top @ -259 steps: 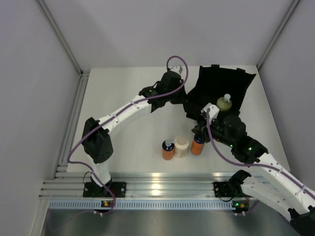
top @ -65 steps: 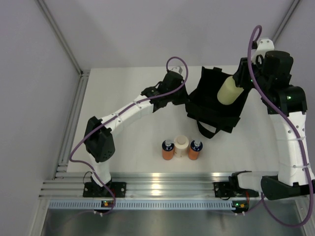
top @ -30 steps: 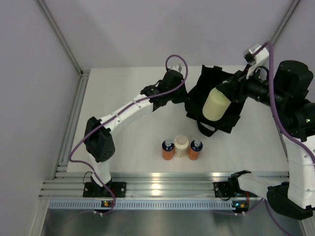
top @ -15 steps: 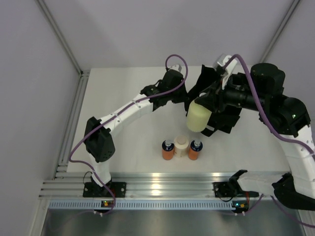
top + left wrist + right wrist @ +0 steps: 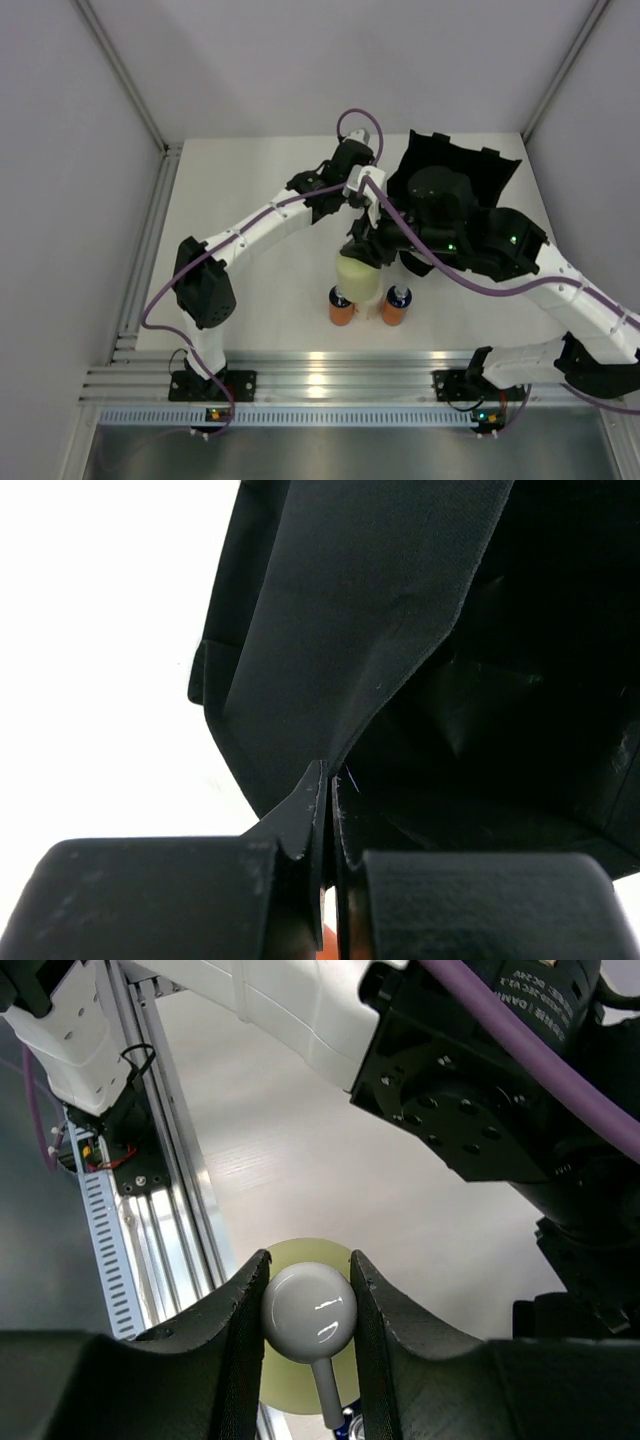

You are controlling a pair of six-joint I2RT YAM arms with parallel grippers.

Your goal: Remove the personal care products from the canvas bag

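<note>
yellow-green bottle: out of the bag, hanging from my right gripper above the near-middle of the table, over the row of products already set down.
right gripper state: my fingers are clamped on either side of the white pump top. the bottle body hangs below it, base toward the table.
left gripper: pinched together on a fold of the canvas bag at its rim, holding the mouth open.
canvas bag in the overhead view: at the far right of the table, behind my right arm. i cannot see its inside from here.
weight: i judge it light, a small plastic bottle, though the liquid inside may make it swing.
stiffness: the body looks rigid enough, but the pump head is the weak part and could turn or press down under load.
slip: the round top is smooth and glossy, so my hold is narrow and could roll.
where to hold: the top works for lifting out of a floppy bag. across the body would be steadier.
neighbours: two orange bottles stand just below and either side, close enough to knock.
set-down: i would lower it straight onto bare table beside the row, base flat before letting go.
</note>
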